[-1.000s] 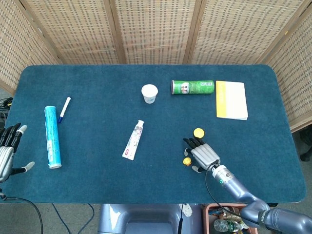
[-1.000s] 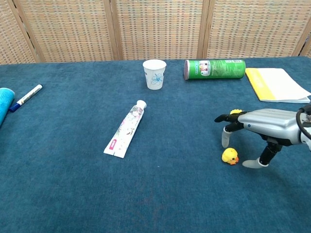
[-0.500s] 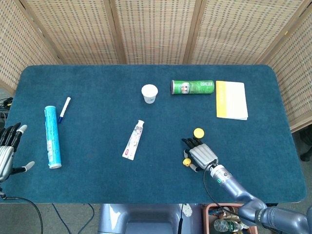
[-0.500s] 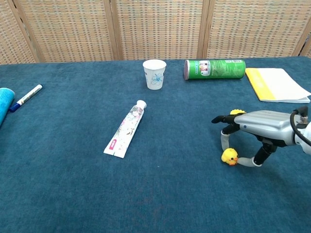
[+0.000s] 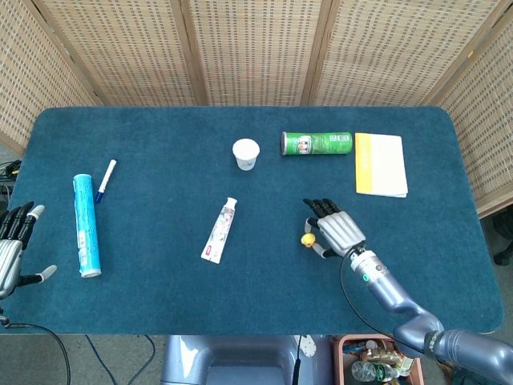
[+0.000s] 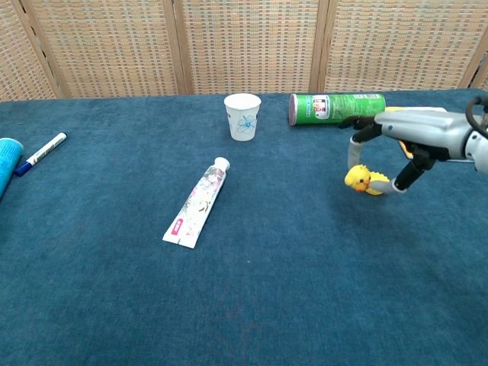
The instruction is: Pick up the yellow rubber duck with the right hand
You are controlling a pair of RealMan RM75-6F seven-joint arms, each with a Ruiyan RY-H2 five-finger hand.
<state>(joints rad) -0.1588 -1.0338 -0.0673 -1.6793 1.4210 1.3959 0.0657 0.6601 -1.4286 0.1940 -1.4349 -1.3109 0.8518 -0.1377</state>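
The yellow rubber duck [image 6: 358, 180] [image 5: 306, 238] is lifted clear of the blue table, pinched between the thumb and a finger of my right hand [image 6: 412, 141] [image 5: 335, 230]. That hand hovers palm down over the right middle of the table, its other fingers stretched forward. In the head view the duck shows only as a small yellow spot at the hand's left edge. My left hand [image 5: 11, 249] rests off the table's left edge with its fingers spread and nothing in it.
A toothpaste tube [image 6: 197, 204] lies mid-table, with a paper cup [image 6: 242, 116] and a lying green can [image 6: 335, 108] behind it. A yellow notebook [image 5: 380, 164] sits at the back right. A blue tube [image 5: 86, 224] and a pen [image 5: 106, 179] lie at the left.
My right hand closed thumb and finger on the duck and lifted it off the table. The small yellow disc seen beside the hand earlier is now hidden under it. The left hand stayed still.
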